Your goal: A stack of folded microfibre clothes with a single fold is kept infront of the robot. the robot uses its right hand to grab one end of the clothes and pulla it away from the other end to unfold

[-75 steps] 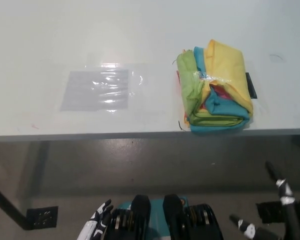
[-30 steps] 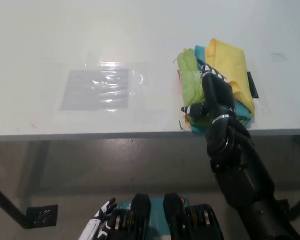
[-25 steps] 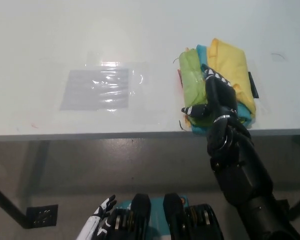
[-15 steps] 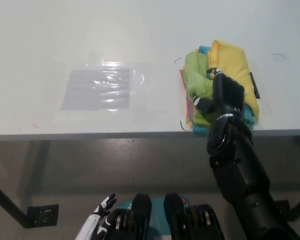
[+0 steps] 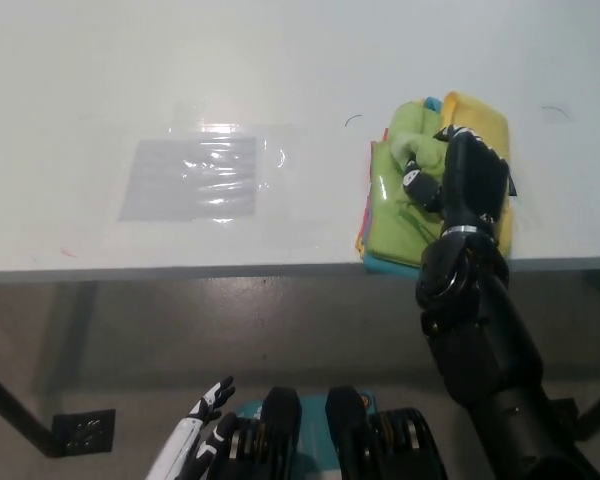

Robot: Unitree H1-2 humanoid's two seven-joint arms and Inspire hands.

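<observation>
Fingers point(image 5: 416, 181) pinch soft green cloth point(image 5: 395, 205), rumpled.

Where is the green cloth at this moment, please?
In the head view, the green cloth lies on top of the stack of cloths, on the table's right side near its front edge, under the black right hand and beside the yellow cloth.

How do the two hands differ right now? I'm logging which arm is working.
The black right hand is up on the table, closed on the green cloth; the white left hand hangs low beneath the table edge, holding nothing, its fingers apart.
</observation>
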